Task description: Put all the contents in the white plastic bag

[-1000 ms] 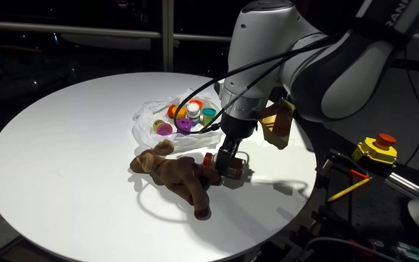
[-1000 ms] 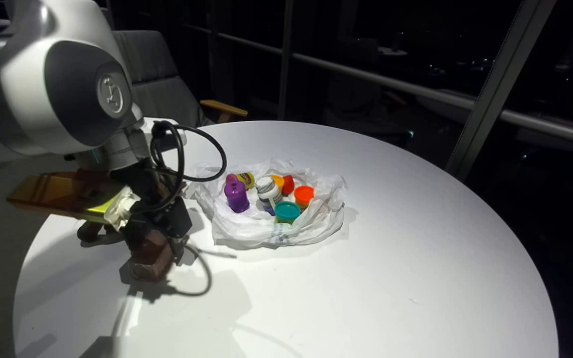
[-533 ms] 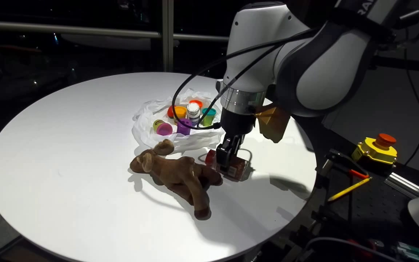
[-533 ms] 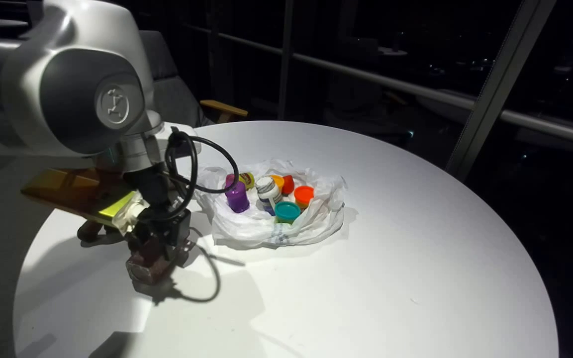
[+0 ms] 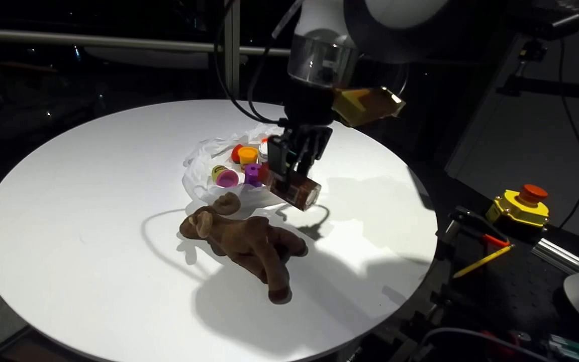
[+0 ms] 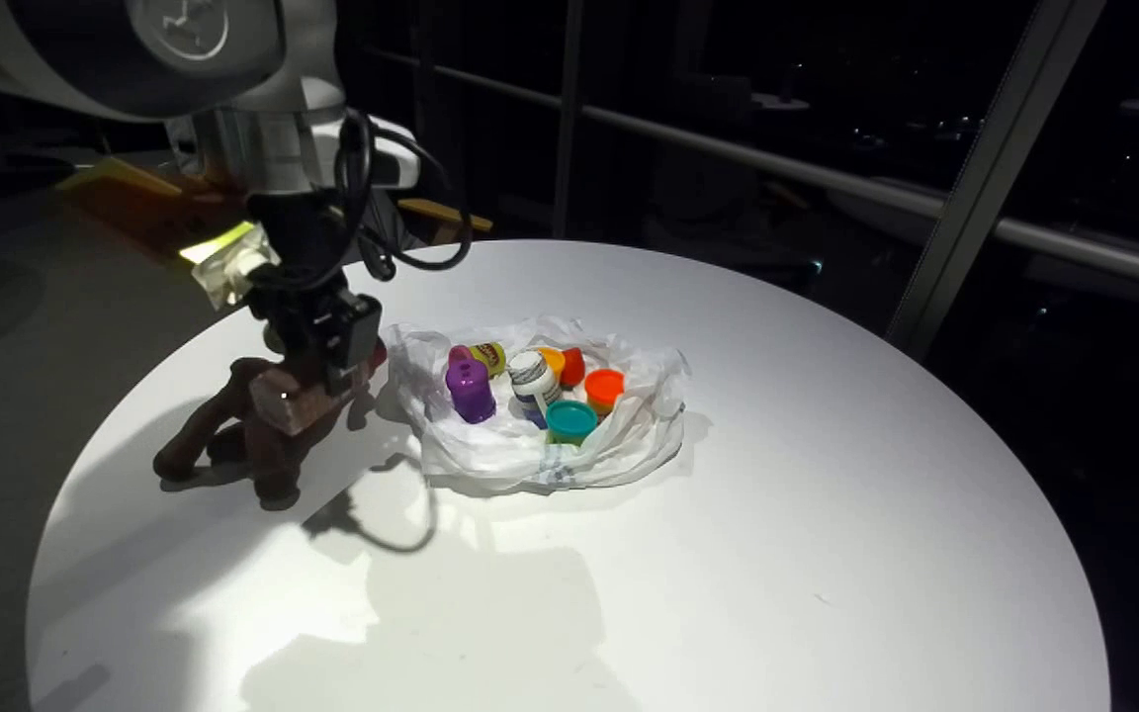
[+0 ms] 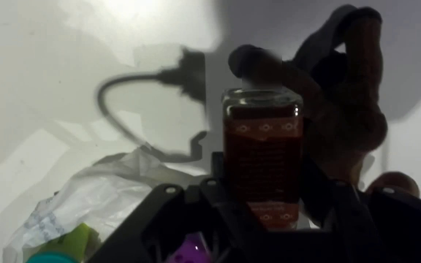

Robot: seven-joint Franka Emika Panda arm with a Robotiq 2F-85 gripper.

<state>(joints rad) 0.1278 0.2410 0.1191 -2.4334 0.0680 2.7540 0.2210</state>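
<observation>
My gripper has its jaws clamped on the sides of a glass jar, dark red with a red lid, held tilted above the round white table; in an exterior view it sits just right of centre, lid end toward the upper left, base toward the lower right. A brown plush animal lies on the tabletop below the middle of the frame, beside the bag and outside it. I see the white plastic bag spread near the middle of an exterior view, crumpled around the edge. Inside are a purple pot, a tipped yellow pot, a white bottle, an orange pot, something red, a teal-lidded pot and an orange-red-lidded pot. In my wrist view the jar fills the centre, the plush shows at right, the bag at lower left.
</observation>
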